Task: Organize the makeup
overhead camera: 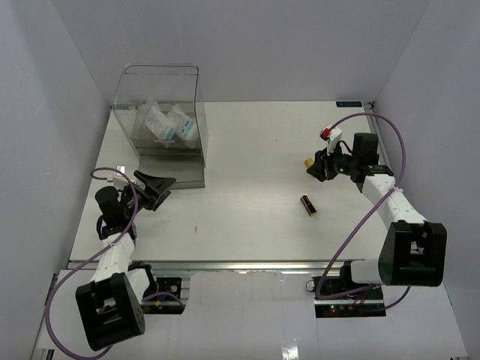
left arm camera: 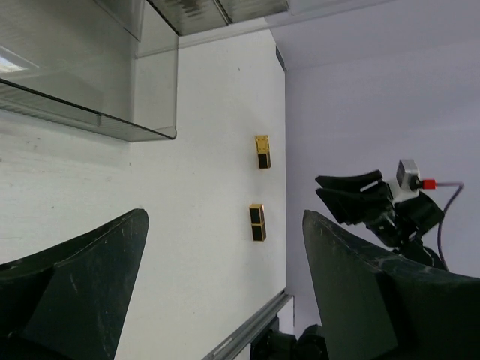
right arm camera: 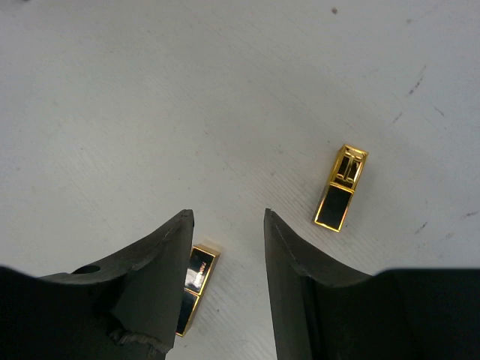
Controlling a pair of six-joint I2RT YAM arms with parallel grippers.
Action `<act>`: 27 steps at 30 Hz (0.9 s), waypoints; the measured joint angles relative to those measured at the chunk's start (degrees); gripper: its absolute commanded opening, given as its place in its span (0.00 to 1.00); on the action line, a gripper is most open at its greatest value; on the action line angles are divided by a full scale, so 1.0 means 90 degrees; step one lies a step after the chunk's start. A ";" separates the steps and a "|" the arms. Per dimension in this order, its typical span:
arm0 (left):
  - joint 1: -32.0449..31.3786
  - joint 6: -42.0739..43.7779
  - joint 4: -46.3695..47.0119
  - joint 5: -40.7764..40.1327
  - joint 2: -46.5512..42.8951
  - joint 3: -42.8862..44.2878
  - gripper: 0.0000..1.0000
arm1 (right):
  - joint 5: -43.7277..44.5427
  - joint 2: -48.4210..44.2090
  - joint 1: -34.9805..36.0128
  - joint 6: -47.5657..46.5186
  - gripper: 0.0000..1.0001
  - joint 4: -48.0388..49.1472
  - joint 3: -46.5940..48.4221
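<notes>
2 gold tubes (right arm camera: 341, 187) lay loose. Right gripper (right arm camera: 228, 219) was spread and empty; I'd say it needed centring over 1. Left gripper (left arm camera: 225, 219) gaped wide.

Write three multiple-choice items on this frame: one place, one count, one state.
1. Where are the white-and-blue packets?
A) loose on the open table
B) inside the clear box
C) beside the arm bases

2. How many gold-and-black tubes lie on the table?
A) one
B) two
C) four

3. What state is the left tool in?
A) shut on a tube
B) shut, empty
C) wide open, empty

Answers:
1 B: the packets show through the box's clear wall in the top view.
2 B: both wrist views show two tubes, lying apart from each other.
3 C: its jaws stand far apart with nothing held between them.
</notes>
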 measured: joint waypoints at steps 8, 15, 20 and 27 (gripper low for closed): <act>-0.2326 0.0629 -0.1322 -0.0936 -0.0552 0.1011 0.87 | 0.1148 0.0549 -0.0022 -0.0039 0.61 -0.0435 0.0194; -0.5866 0.0952 -0.1885 -0.3044 0.0853 0.2179 0.91 | 0.1502 0.0473 -0.0589 0.0389 0.66 -0.0382 0.0196; -0.7276 0.0951 -0.2593 -0.4563 0.3007 0.3760 0.97 | 0.1714 0.0201 -0.0977 0.0796 0.67 -0.0203 0.0196; -0.8346 0.0884 -0.3688 -0.5521 0.5587 0.6567 0.98 | 0.2007 -0.0178 -0.1229 0.1267 0.68 0.0094 0.0193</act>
